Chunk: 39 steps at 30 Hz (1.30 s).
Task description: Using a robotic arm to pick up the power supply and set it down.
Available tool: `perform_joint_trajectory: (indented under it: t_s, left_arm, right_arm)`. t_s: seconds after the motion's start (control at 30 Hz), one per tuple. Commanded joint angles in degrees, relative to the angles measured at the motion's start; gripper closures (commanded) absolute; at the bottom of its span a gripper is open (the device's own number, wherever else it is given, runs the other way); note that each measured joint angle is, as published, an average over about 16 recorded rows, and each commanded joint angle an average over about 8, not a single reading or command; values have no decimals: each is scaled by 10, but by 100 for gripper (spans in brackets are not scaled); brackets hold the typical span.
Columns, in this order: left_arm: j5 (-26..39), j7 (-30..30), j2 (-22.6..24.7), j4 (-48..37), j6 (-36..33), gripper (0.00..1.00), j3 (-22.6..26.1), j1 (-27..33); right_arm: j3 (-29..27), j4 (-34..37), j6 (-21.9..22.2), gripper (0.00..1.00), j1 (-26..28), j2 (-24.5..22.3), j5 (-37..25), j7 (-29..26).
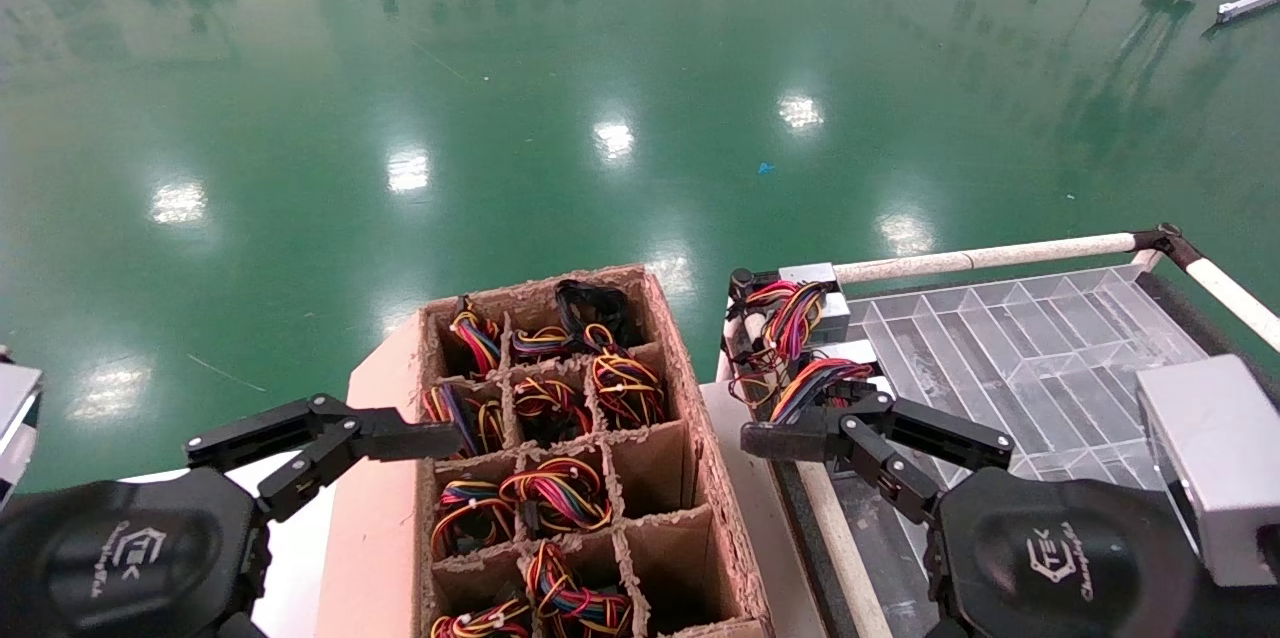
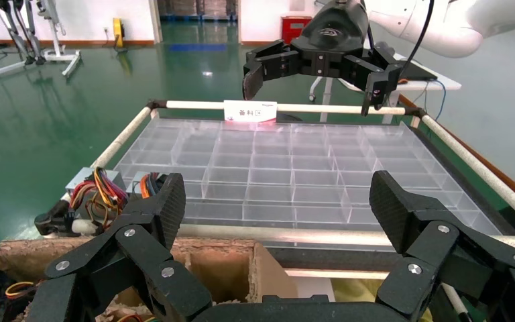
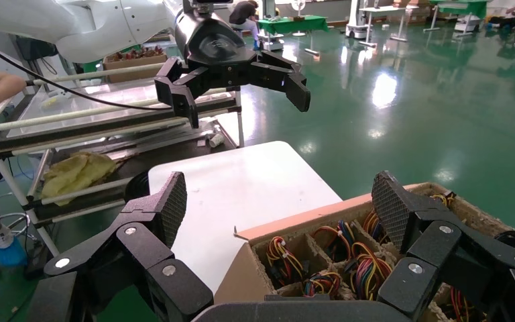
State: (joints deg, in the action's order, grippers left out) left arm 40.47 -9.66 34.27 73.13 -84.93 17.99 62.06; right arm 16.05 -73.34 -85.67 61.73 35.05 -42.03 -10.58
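Each gripper housing in the head view — left gripper (image 1: 330, 448), right gripper (image 1: 860, 433) — carries a white hexagon logo with lettering too small to read. A white tag (image 2: 249, 111) on the tray rail bears three Chinese characters — 备料区.

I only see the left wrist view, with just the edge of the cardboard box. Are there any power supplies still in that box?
Observer: Yes, the head view shows wired supplies in most of the box's cells.
Operator: Any cells free?
Observer: Two cells in its right column look empty.
Operator: Where is my left gripper against the box?
Observer: The left gripper is open, with one fingertip at the box's left wall; I cannot tell its height.
Operator: What is on that side?
Observer: The right wrist view shows a white tabletop beside the box.
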Motion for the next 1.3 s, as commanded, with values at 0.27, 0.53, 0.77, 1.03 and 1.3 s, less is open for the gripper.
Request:
perform_joint_trajectory:
  t_s: [0.27,0.53,0.77,1.03,1.3]
  left_arm:
    - [0,0,0,0,0,100,0,0]
    - [0,0,0,0,0,100,0,0]
    - [0,0,0,0,0,100,0,0]
    - [0,0,0,0,0,100,0,0]
    - [0,0,0,0,0,100,0,0]
  right_arm:
    - [0,0,0,0,0,0,0,0]
    - [0,0,0,0,0,0,0,0]
    - [2,1,2,0,0,2,-5,0]
    - [45,13,37,0,24,38,-96,-3]
    - [97,53,70,0,70,95,-203,-4]
